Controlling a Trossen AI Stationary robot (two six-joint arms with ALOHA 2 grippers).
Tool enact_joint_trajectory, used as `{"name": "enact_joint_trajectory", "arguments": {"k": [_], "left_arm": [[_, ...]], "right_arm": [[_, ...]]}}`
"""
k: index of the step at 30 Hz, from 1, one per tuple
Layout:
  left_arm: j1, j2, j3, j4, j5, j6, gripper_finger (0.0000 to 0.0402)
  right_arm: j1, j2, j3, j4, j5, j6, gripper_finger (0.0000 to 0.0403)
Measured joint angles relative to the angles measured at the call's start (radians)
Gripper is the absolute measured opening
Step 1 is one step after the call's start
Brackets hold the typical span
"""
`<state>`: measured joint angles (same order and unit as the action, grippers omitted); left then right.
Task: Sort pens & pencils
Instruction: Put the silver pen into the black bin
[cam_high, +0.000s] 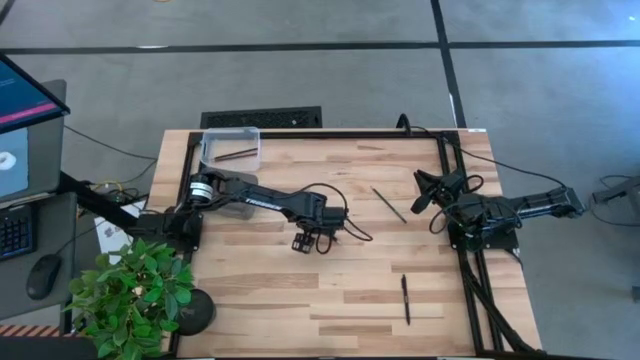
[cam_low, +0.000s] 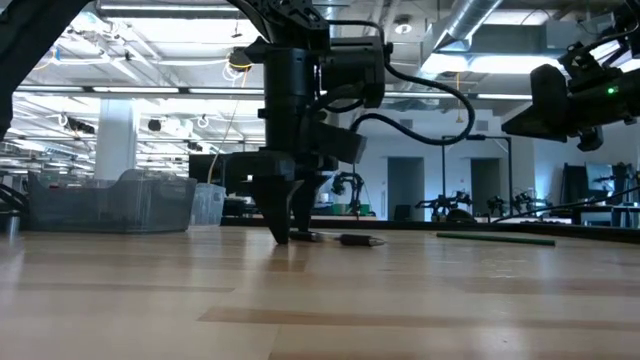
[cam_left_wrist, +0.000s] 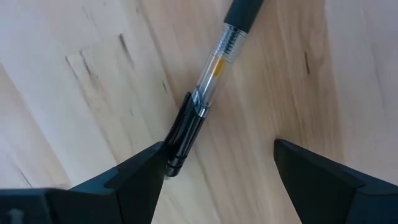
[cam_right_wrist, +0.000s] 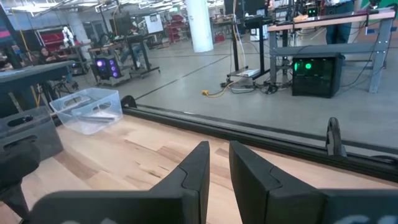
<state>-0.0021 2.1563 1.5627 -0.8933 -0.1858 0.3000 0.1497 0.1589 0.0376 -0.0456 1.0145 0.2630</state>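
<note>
Tabletop (cam_high: 330, 300) of pale wood planks, with a dark frame along its far and right edges. All places below given relative to the clear bin (cam_high: 231, 146), which sat at the far left corner of the tabletop.

Left arm reached from beside the bin out toward the tabletop's middle. Left claw (cam_high: 303, 243) pointed straight down, fingertips at the wood; fingers spread wide, nothing gripped. In the left wrist view the two dark fingers (cam_left_wrist: 124, 186) stood on either side of a pen (cam_left_wrist: 205, 93): black cap end touching the inner edge of one finger, clear barrel running away at a slant, other finger well apart from it. Low view showed the same pen (cam_low: 345, 239) lying flat on the wood just beside the claw tips.

Right arm waited at the right edge of the tabletop, far across from the bin. Right claw (cam_high: 424, 192) raised off the wood, fingers (cam_right_wrist: 193, 171) nearly together with a narrow slit between, holding nothing.

Clear bin held two thin brown pencils (cam_high: 236, 154), lying flat inside.

Third pencil (cam_high: 389, 205) lay at a slant on bare wood, between the two claws, well right of the bin.

Second pen (cam_high: 406, 299), black, lay near the front right of the tabletop, farthest from the bin.
</note>
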Motion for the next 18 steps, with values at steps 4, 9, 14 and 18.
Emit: {"name": "enact_joint_trajectory", "arguments": {"k": [4,9,14,18], "left_arm": [[-0.003,0.0,0.006,-0.001,-0.011,0.025,0.0289],[-0.005,0.006,0.039,-0.023,-0.029,0.03,0.0289],[0.001,0.011,0.061,0.005,-0.066,0.052,0.0289],[0.002,0.013,0.061,-0.003,-0.076,0.067,0.0289]], "right_arm": [[0.0,0.0,0.0,0.0,0.0,0.0,0.0082],[0.0,0.0,0.0,0.0,0.0,0.0,0.0082],[0.0,0.0,0.0,0.0,0.0,0.0,0.0082],[0.0,0.0,0.0,0.0,0.0,0.0,0.0082]]}}
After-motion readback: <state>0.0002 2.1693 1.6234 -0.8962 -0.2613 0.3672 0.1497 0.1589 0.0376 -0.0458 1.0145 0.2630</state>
